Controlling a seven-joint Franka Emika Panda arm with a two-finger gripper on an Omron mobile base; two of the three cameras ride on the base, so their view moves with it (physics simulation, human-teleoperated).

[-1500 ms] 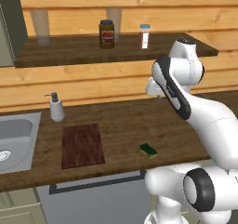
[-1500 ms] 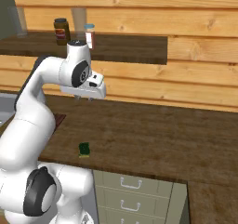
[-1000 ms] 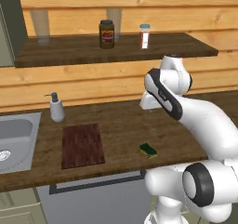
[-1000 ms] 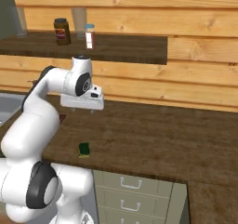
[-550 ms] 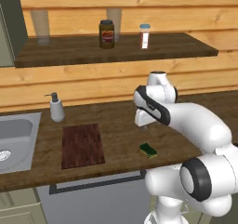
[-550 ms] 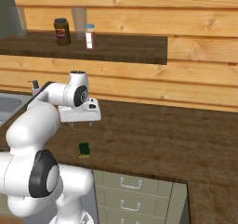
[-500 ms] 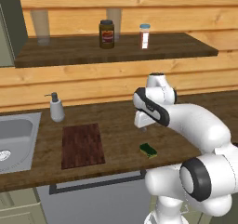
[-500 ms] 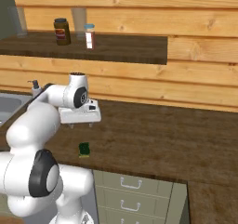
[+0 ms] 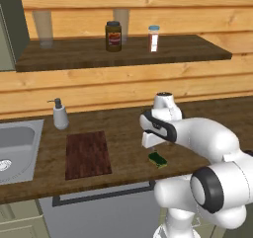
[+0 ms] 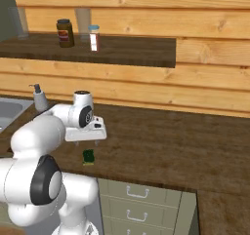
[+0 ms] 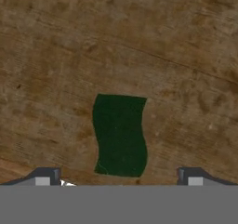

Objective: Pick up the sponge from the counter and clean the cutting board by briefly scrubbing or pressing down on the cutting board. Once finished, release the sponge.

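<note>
Sponge (image 9: pixel 158 159) first: it lies green side up near the front edge of the counter (image 9: pixel 123 133), well right of the cutting board (image 9: pixel 88 154). The gripper (image 11: pixel 119 177) hangs directly above it with its fingers spread wide, one to each side of the sponge and holding nothing. This looks like the reach-in step before the pick. The next move would call for lowering straight down until the fingers straddle the sponge, then closing on it. Left of the sponge, the board sits bare beside the sink (image 9: pixel 15 148). Farther back, a soap dispenser (image 9: pixel 60 114) stands by the wall, and a jar (image 9: pixel 113 36) rests on the shelf (image 9: pixel 123 52).
</note>
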